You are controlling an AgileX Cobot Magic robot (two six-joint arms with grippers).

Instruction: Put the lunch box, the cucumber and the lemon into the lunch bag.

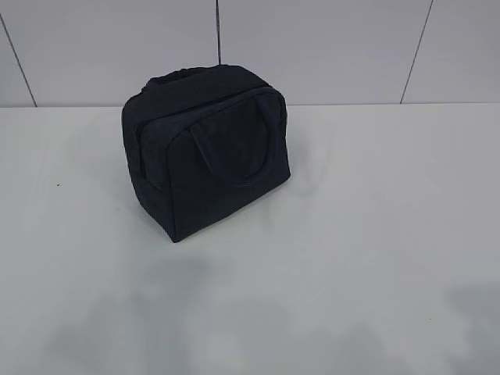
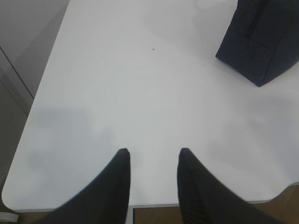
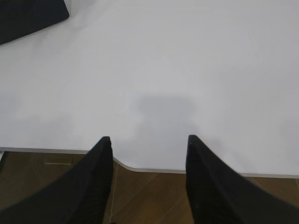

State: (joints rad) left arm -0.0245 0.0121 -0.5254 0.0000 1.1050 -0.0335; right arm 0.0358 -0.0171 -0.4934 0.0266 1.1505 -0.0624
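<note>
We are looking at a boxy lunch bag point(image 1: 207, 152) of dark navy fabric, standing upright on a smooth, matte white surface point(image 1: 375, 234). In the exterior view it is sitting a little toward ten o'clock from the middle of the surface, near the far edge. Its cloth is looking soft and slightly slumped, with rounded top corners. One loop handle point(image 1: 234, 144) is lying flat against the broad side panel that is facing us. The bag's long axis is running from about eight o'clock to two o'clock, with a narrow end panel turned toward eight o'clock. Its top is looking closed, though the zipper is too dark for us to make out. Behind the surface a pale wall of large tiles point(image 1: 328, 47) with thin dark seams is rising.

In the left wrist view the left claw point(image 2: 154, 154) is hovering over bare surface with its two black, tapered fingers point(image 2: 119, 182) spread apart and nothing between them. The bag's lower corner point(image 2: 261, 42) is showing at two o'clock, well apart from the claw.

In the right wrist view the right claw point(image 3: 149, 142) is hanging over the surface's near edge, its dark ribbed fingers point(image 3: 205, 177) spread wider and gripping nothing. Brown wood-look flooring point(image 3: 149, 196) is showing below, and a corner of the bag point(image 3: 28, 16) is sitting at eleven o'clock.
</note>
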